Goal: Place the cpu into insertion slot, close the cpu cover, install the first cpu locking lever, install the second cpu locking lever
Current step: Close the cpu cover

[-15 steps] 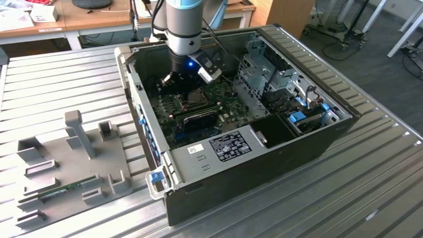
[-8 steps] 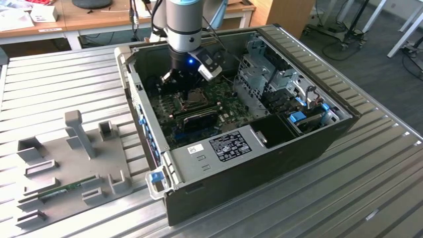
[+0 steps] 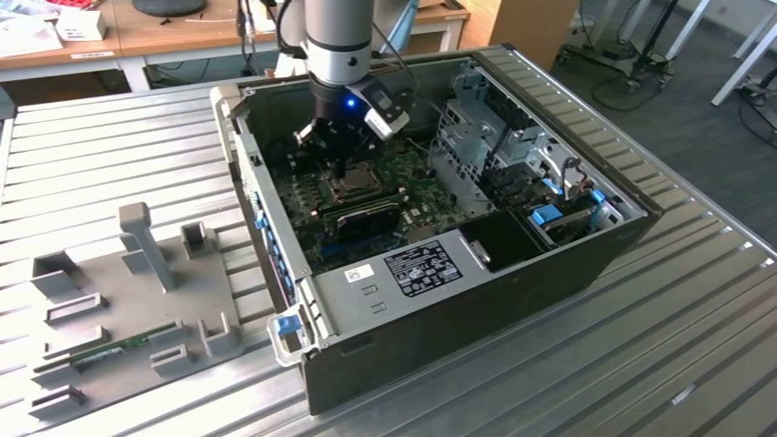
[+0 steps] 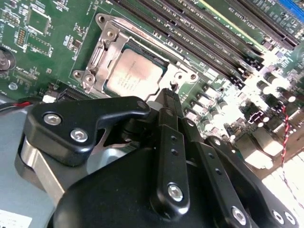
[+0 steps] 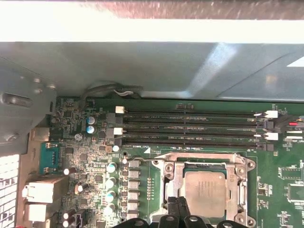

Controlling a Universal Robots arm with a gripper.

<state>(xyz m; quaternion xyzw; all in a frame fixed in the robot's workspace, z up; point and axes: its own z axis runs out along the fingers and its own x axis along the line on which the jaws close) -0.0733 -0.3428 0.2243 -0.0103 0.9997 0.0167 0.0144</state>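
The motherboard (image 5: 95, 156) is done in green, dotted with silver-topped capacitors (image 5: 111, 167). The cpu (image 4: 132, 76) is topped in dull grey and framed by the silvery cpu cover (image 4: 98, 56). The memory slots (image 5: 190, 126) are kept black with white end clips. The gripper (image 4: 172, 92) is finished in plain matte black. The tabletop (image 3: 109, 146) is ribbed in pale grey stripes, and a blue light (image 3: 351, 102) is seen glowing on the arm.
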